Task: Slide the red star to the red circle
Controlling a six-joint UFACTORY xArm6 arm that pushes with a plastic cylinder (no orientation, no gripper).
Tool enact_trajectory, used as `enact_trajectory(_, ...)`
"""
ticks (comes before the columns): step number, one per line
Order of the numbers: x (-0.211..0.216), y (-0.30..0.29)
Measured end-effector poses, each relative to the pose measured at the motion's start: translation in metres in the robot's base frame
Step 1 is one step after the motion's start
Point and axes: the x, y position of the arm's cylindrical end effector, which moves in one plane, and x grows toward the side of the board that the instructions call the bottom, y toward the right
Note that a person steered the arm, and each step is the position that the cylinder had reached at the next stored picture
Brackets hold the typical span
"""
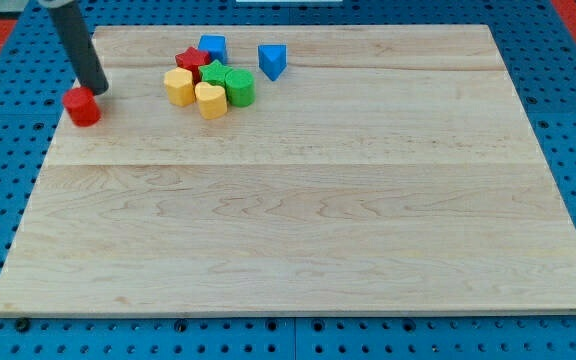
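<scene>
The red star [191,59] lies near the view's top, in a cluster of blocks. The red circle [83,106] stands alone at the board's left edge, well to the left of the star. My tip [97,90] rests on the board just above and right of the red circle, touching or almost touching it. The dark rod rises from there toward the view's top left.
Around the star lie a blue cube [212,47], a yellow hexagon-like block [179,87], a yellow heart [211,100], a green star-like block [213,72] and a green cylinder [240,87]. A blue triangle [273,61] sits apart to the right. The wooden board [298,220] lies on a blue pegboard.
</scene>
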Motion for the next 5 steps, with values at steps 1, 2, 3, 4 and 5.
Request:
enact_trajectory(1,0.036,0.013)
enact_trajectory(2,0.015,0.034)
enact_trajectory(3,-0.009,0.045)
enact_trajectory(4,-0.01,0.073)
enact_trajectory(5,-0.011,0.126)
